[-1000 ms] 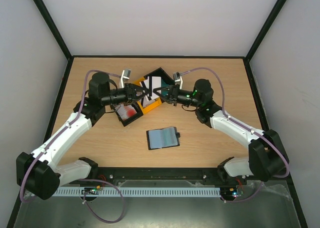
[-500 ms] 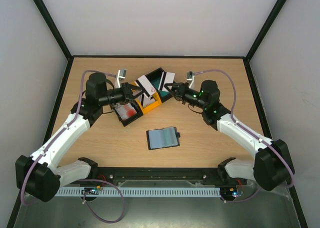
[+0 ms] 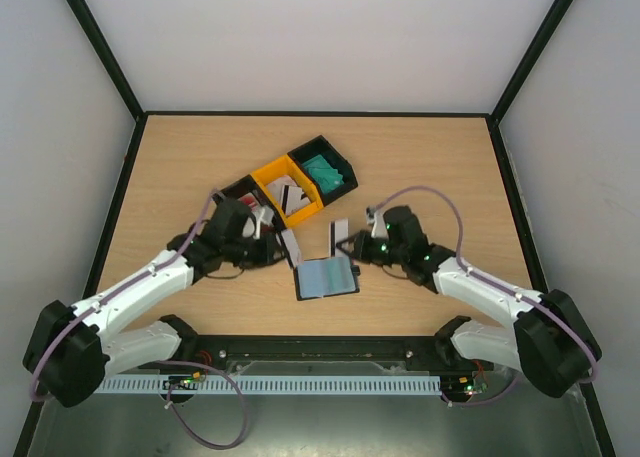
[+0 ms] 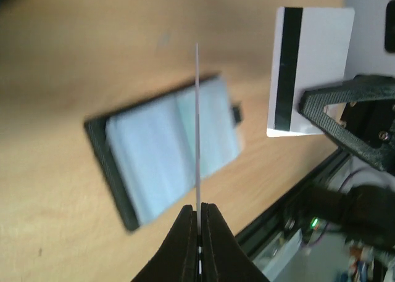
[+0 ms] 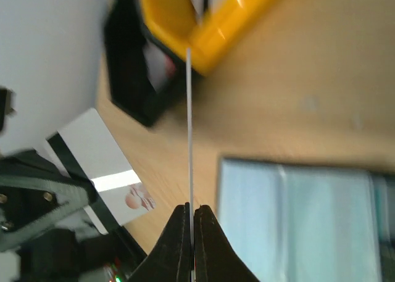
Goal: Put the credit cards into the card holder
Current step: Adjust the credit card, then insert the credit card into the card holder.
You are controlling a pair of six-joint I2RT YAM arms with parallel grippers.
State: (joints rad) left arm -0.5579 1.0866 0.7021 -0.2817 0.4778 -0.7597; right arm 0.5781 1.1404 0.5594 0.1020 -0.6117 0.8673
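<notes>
Two credit cards, each pinched at one long side between closed fingers. The left card [image 4: 197, 121] stands edge-on in the left gripper [image 4: 198, 209], rising straight out from the fingertips. From the right wrist it shows a white face [image 5: 102, 165] with a dark stripe, a pale band and a red mark. The right card [image 5: 189, 128] is likewise edge-on in the right gripper [image 5: 190, 209]. From the left wrist its face [image 4: 308, 72] is white with one dark stripe along a long side.

Both cards hang above the far edge of the card holder [image 3: 325, 277], the left card [image 3: 291, 247] at its far-left corner and the right card [image 3: 339, 236] near its far-right corner. The holder lies open and flat on the table [image 3: 430, 167], black-rimmed, with pale blue-grey pockets and a short tab on its right side.

Both arms reach low over the table, forearms angled inward, with the left gripper [image 3: 280, 245] and right gripper [image 3: 350, 242] facing each other. Beyond them stand a black bin [image 3: 240, 190], a yellow bin [image 3: 272, 177] with striped cards, and a second black bin [image 3: 318, 145] with teal cards [image 3: 322, 169].
</notes>
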